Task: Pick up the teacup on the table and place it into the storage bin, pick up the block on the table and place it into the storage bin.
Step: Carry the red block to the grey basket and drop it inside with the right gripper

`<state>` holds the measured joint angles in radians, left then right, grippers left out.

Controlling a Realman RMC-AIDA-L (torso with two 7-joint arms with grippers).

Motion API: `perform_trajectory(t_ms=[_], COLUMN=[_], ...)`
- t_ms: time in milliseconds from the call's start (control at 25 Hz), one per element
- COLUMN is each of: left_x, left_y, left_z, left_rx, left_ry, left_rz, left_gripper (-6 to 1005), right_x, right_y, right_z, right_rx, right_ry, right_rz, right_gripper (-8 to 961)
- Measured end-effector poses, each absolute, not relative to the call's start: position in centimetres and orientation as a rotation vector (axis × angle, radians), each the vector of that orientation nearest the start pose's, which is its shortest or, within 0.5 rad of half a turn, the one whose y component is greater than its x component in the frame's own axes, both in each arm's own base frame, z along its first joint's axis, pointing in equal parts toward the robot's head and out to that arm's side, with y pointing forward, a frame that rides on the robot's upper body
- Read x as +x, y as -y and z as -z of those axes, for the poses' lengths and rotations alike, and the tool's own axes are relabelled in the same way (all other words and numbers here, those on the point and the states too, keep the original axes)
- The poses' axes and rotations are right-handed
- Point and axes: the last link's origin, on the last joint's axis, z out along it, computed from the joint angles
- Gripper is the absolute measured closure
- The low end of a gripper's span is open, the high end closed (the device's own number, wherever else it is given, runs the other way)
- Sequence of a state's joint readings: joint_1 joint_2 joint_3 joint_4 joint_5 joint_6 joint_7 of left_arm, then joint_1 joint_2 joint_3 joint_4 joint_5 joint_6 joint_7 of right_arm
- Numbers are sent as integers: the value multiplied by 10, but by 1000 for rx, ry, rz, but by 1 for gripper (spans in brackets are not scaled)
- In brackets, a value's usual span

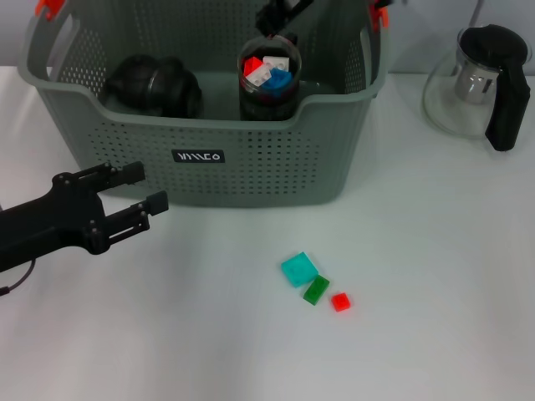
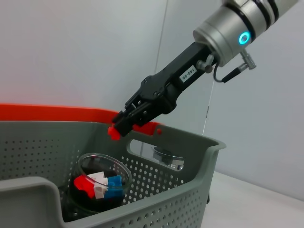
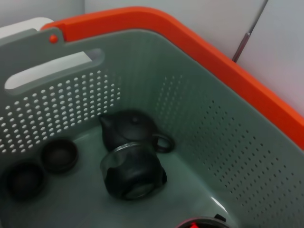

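The grey perforated storage bin [image 1: 251,167] stands at the back of the table. My right gripper [image 2: 115,129] hangs over its inside, shut on a small red block [image 2: 113,132], just above a glass cup [image 2: 97,183] holding red, white and blue blocks. In the head view this gripper [image 1: 274,18] sits at the top edge, over the cup [image 1: 269,75]. Two small dark teacups [image 3: 59,154] rest on the bin floor beside a black teapot [image 3: 130,128]. On the table lie a teal block [image 1: 298,269], a green block [image 1: 316,290] and a red block [image 1: 340,302]. My left gripper [image 1: 146,186] is open, low at the bin's front left.
A glass teapot with a black handle [image 1: 485,79] stands on the table right of the bin. A dark glass pitcher [image 3: 133,173] lies on its side inside the bin. White tabletop stretches in front of the bin around the loose blocks.
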<state>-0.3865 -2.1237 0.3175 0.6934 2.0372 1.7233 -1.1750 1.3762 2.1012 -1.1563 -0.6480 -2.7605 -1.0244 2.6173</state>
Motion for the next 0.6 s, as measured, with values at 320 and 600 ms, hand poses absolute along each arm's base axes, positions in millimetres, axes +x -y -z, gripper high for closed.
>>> perform_trajectory(t_ms=[320, 600], left_x=[-307, -307], left_y=[-280, -283], left_z=[-29, -28], left_rx=[-2435, -2436], left_ry=[594, 598], left_rz=[888, 881], left_gripper=[412, 413], right_x=[12, 16], right_y=[-483, -485], right_z=[59, 60], right_rx=[-2449, -2436], right_ry=[-592, -586], right_rz=[216, 210], right_gripper=[751, 750])
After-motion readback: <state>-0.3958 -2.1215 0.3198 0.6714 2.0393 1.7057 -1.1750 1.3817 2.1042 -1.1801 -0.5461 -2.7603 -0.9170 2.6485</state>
